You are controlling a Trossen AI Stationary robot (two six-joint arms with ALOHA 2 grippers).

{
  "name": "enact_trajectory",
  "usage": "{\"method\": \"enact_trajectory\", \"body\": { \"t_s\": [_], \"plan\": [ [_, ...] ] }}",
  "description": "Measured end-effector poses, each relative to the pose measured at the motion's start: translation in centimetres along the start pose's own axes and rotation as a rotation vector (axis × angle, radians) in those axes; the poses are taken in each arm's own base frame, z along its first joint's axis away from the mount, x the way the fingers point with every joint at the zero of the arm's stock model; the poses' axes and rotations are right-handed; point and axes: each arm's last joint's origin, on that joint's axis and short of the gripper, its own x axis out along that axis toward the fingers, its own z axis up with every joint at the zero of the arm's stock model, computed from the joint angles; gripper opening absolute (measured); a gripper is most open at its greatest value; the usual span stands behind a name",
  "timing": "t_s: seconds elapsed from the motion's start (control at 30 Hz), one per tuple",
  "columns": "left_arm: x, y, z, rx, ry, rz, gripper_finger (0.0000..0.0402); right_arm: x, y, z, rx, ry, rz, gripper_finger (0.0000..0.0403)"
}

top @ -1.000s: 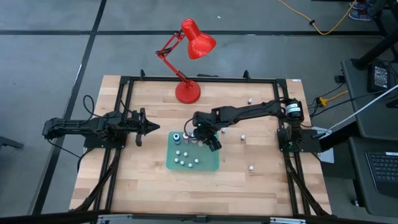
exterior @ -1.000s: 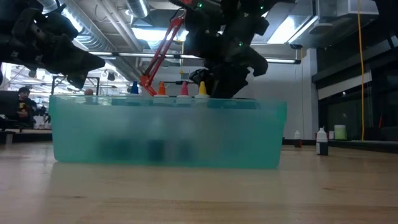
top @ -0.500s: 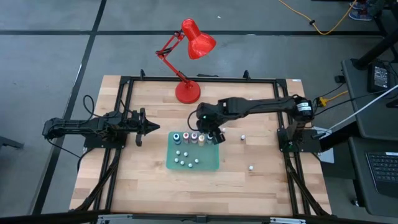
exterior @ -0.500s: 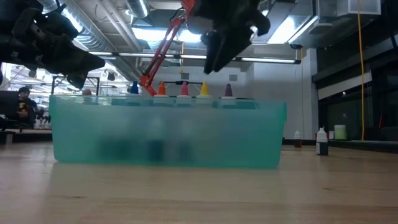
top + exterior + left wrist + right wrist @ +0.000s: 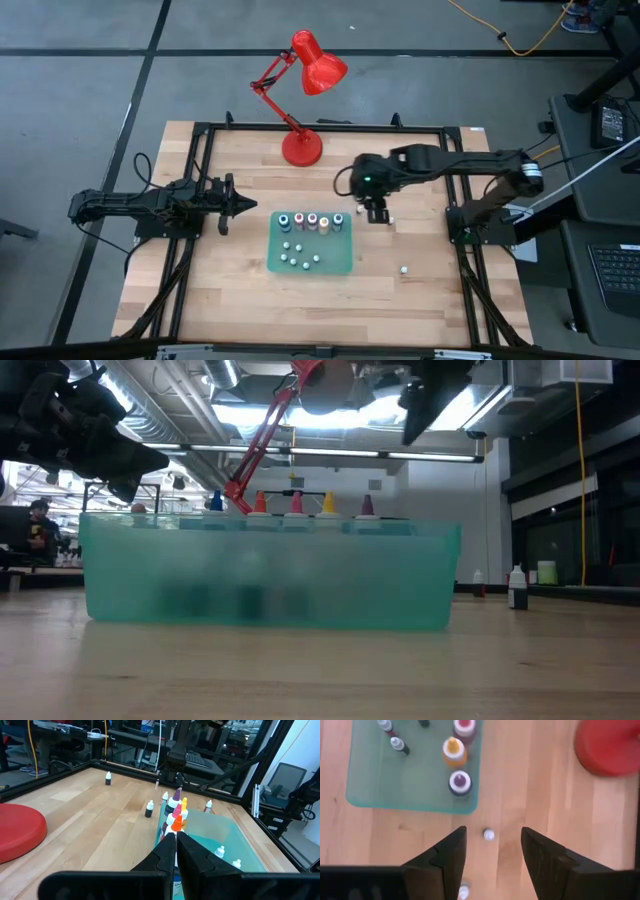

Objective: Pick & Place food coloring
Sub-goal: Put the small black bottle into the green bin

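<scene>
On my overhead feed the teal tray (image 5: 344,262) sits just below the middle of the frame, on the wooden table (image 5: 250,310). Along its upper edge I count a row of upright food coloring bottles (image 5: 311,221), with the purple-capped bottle (image 5: 338,221) at the right end of the row. Several tiny bottles (image 5: 297,258) lie scattered lower in the tray.

My right gripper (image 5: 375,212) hangs to the right of the tray, just off its upper right corner. Through its wrist camera I see its two fingers (image 5: 442,857) spread wide apart with nothing between them, and one small loose bottle (image 5: 489,835) standing on the bare wood in the gap below, just outside the tray's edge (image 5: 415,805). Two more loose bottles (image 5: 404,269) stand on the table farther right in the overhead frame.

My left gripper (image 5: 232,203) waits at centre left, well apart from the tray, fingertips pressed together and holding nothing; its wrist view shows them meeting in a point (image 5: 174,851).

From table level I see the coloured caps (image 5: 297,504) poking above the tray wall (image 5: 270,575). The red desk lamp (image 5: 305,70) stands at top centre.
</scene>
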Motion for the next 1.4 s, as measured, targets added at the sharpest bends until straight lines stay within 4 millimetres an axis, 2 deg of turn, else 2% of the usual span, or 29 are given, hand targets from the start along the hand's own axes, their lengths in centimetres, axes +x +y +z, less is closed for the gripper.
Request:
{"method": "enact_trajectory", "body": {
  "t_s": [0.17, 0.3, 0.47, 0.7, 0.9, 1.13, 1.4],
  "plan": [
    [0.0, 0.0, 0.0, 0.000, 0.000, 0.000, 0.0011, -2.1, 0.2, -2.1, 0.118, -0.042, -0.015, 0.0190],
    [0.0, 0.0, 0.0, 0.000, 0.000, 0.000, 0.0008, -3.6, 0.3, -3.2, 0.146, -0.073, -0.015, 0.0190],
    [0.0, 0.0, 0.0, 0.000, 0.000, 0.000, 0.0012, -3.6, -0.1, -4.5, 0.076, -0.071, -0.023, 0.0190],
    [0.0, 0.0, 0.0, 0.000, 0.000, 0.000, 0.0010, -0.5, -2.1, -5.9, 0.030, -0.054, 0.034, 0.0195],
    [0.0, 0.0, 0.0, 0.000, 0.000, 0.000, 0.0010, 2.4, -3.0, -7.5, -0.014, -0.043, 0.050, 0.0238],
    [0.0, 0.0, 0.0, 0.000, 0.000, 0.000, 0.0012, 6.3, -3.0, -9.3, -0.013, -0.084, 0.041, 0.0291],
    [0.0, 0.0, 0.0, 0.000, 0.000, 0.000, 0.0009, 9.6, -2.8, -9.8, -0.016, -0.089, 0.086, 0.0289]
  ]
}}
